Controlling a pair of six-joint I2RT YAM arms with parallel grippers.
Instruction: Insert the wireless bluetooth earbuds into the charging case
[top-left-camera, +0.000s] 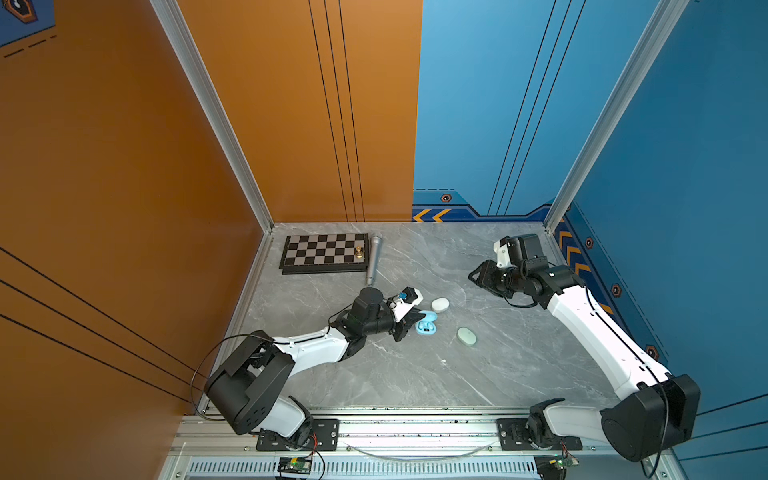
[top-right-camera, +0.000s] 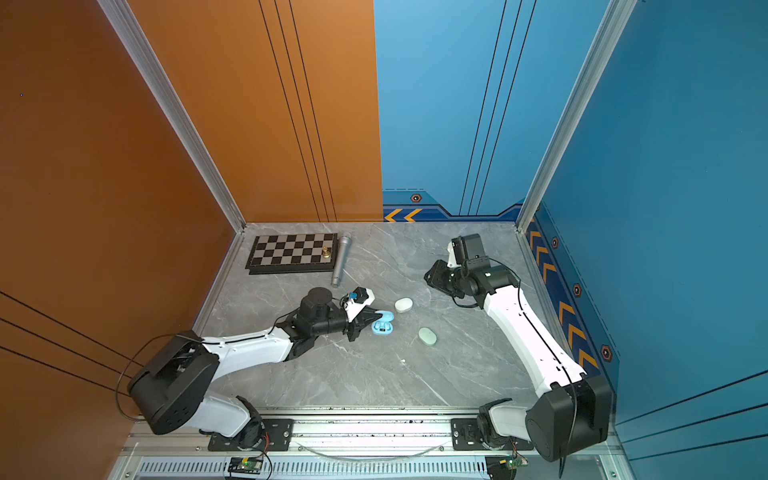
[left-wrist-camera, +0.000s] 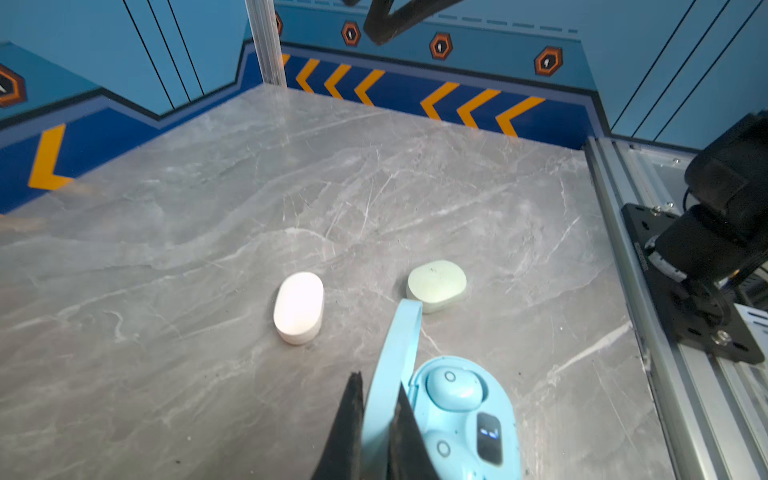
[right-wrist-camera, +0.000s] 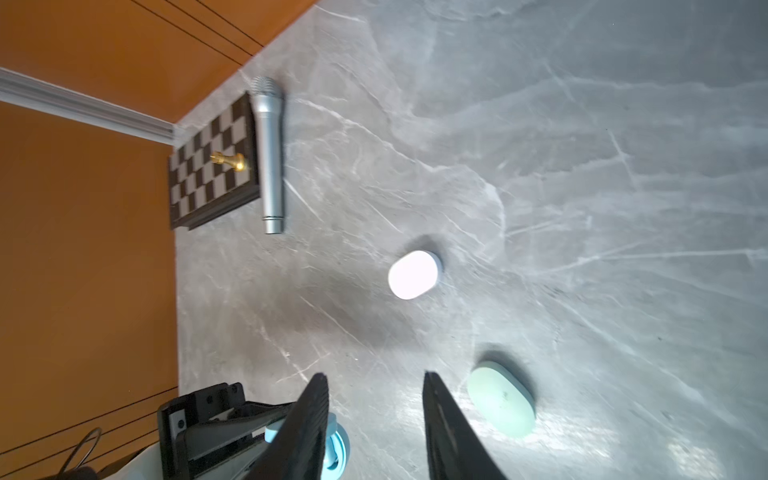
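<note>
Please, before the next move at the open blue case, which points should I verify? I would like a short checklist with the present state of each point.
1. Grip of the left end effector on the lid: ok, it is shut on the lid, which stands up.
2. Both buds in the blue case: ok, one lies in each well.
3. Buds pressed fully down: cannot tell.
4. The right end effector is free: ok, jaws apart, nothing between them.
5. The white case and green case are out of the way: ok, both are closed and lie apart from the blue case.
</note>
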